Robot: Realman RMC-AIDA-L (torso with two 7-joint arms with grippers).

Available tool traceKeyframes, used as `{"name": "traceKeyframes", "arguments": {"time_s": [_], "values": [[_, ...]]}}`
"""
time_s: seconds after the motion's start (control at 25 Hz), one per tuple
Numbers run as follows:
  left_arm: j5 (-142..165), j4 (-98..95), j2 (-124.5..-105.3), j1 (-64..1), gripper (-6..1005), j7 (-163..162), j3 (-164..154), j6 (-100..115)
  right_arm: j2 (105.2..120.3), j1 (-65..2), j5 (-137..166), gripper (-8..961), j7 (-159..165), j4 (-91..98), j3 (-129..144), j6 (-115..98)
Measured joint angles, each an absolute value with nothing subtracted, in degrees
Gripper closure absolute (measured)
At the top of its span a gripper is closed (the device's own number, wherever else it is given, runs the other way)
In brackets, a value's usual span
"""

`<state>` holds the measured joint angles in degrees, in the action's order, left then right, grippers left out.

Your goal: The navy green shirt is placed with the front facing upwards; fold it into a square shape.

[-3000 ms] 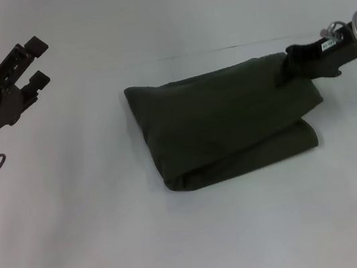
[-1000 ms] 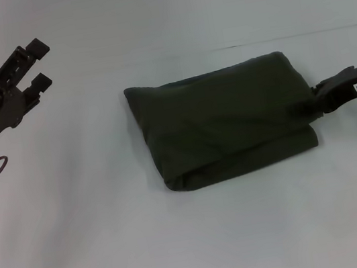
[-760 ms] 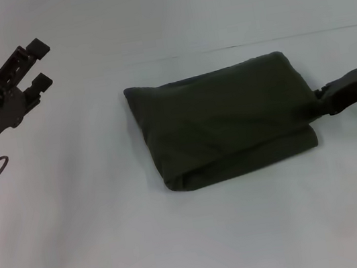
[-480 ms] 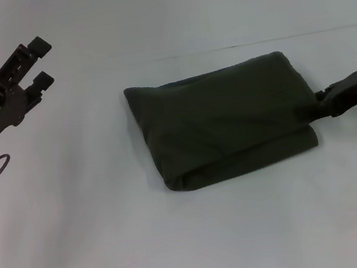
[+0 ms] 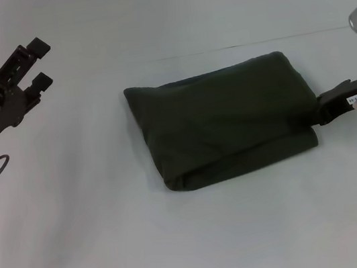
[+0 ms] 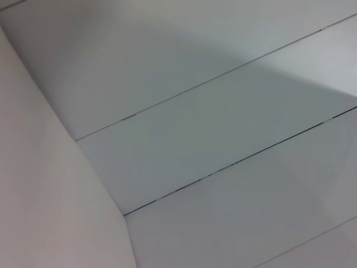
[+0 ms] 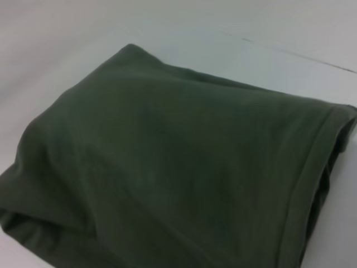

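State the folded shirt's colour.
Plain dark olive green shirt, no lettering showing; best in the right wrist view.

Lab bench — bare white tabletop (image 5: 202, 239)

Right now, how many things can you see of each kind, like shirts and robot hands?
Folded dark green shirt: 1
Black end effectors: 2, the left end effector raised off to the left, the right end effector at the shirt's right edge
White table: 1
Total: 4
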<state>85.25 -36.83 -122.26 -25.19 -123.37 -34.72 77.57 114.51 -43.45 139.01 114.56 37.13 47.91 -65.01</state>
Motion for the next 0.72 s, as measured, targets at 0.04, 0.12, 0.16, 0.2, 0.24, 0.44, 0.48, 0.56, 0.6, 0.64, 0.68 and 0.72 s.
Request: {"name": "traceKeyframes", "arguments": {"time_s": [0.04,0.12,0.16,0.2,0.24,0.44,0.48,0.56,0.6,0.64,0.68,0.72], "values": [[85.24,-36.83,-122.26,-25.23,52,-123.35,-34.71,77.57,114.51,-43.50,138.94,402,114.77,37.13,47.74,-64.99],[85.21,-36.83,-122.26,-25.29,53,-123.27,-34.72,77.57,114.51,-43.53,138.70,412,115.27,37.41,47.47,-65.08],[85.20,-36.83,-122.26,-25.30,53,-123.23,-34.72,77.57,114.50,-43.53,138.68,417,115.50,37.53,47.47,-65.19],[85.19,-36.83,-122.26,-25.30,53,-123.19,-34.71,77.57,114.49,-43.53,138.69,423,115.77,37.60,47.48,-65.18],[85.19,-36.83,-122.26,-25.30,53,-123.19,-34.71,77.57,114.49,-43.54,138.77,428,116.10,37.61,47.56,-65.14],[85.16,-36.83,-122.26,-25.29,53,-123.19,-34.72,77.57,114.39,-43.73,139.04,591,117.13,37.65,47.95,-65.43],[85.16,-36.83,-122.26,-25.32,53,-123.19,-34.72,77.57,114.32,-43.69,139.05,630,117.14,37.92,47.95,-65.68],[85.16,-36.83,-122.26,-25.42,54,-123.19,-34.72,77.55,114.29,-43.27,139.01,707,117.14,38.96,47.77,-66.34],[85.16,-36.83,-122.29,-25.45,54,-123.19,-34.72,77.55,114.30,-43.01,138.90,744,117.16,39.55,47.64,-66.57],[85.16,-36.83,-122.33,-25.46,54,-123.19,-34.72,77.56,114.35,-42.79,138.77,782,117.18,40.03,47.53,-66.84],[85.16,-36.83,-122.36,-25.47,54,-123.19,-34.72,77.57,114.41,-42.60,138.69,819,117.22,40.34,47.47,-67.19],[85.16,-36.83,-122.39,-25.47,54,-123.19,-34.72,77.57,114.40,-42.56,138.64,856,117.50,40.47,47.45,-67.47]]}}
